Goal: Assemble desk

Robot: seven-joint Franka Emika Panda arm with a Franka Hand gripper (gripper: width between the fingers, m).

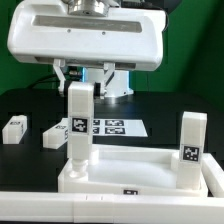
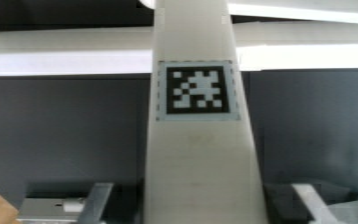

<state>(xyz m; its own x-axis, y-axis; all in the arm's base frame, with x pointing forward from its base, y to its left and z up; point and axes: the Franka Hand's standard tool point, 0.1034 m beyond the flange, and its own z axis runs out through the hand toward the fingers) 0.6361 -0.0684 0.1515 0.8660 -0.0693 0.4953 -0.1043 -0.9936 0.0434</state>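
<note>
Step in hand: fitting the second of four legs into the tabletop (image 1: 140, 172), which lies flat with its rim up at the front of the table. The gripper (image 1: 85, 78) sits over the top of a leg (image 1: 79, 120) held just above the corner socket at the exterior view's left. In the wrist view the fingers (image 2: 101, 200) straddle this leg (image 2: 197, 130), one on each side; they pinch it. The leg's long axis is vertical: base down above the socket, top up toward the gripper, marker face toward the wrist camera. The second leg (image 1: 192, 150) is upright at the corner on the exterior view's right. Two loose legs (image 1: 14, 127) (image 1: 60, 132) lie on their sides behind, beside the marker board (image 1: 115, 127). Next move, as I judge it: seat or twist this leg fully home while keeping it plumb, then let go and fetch a loose leg.
</note>
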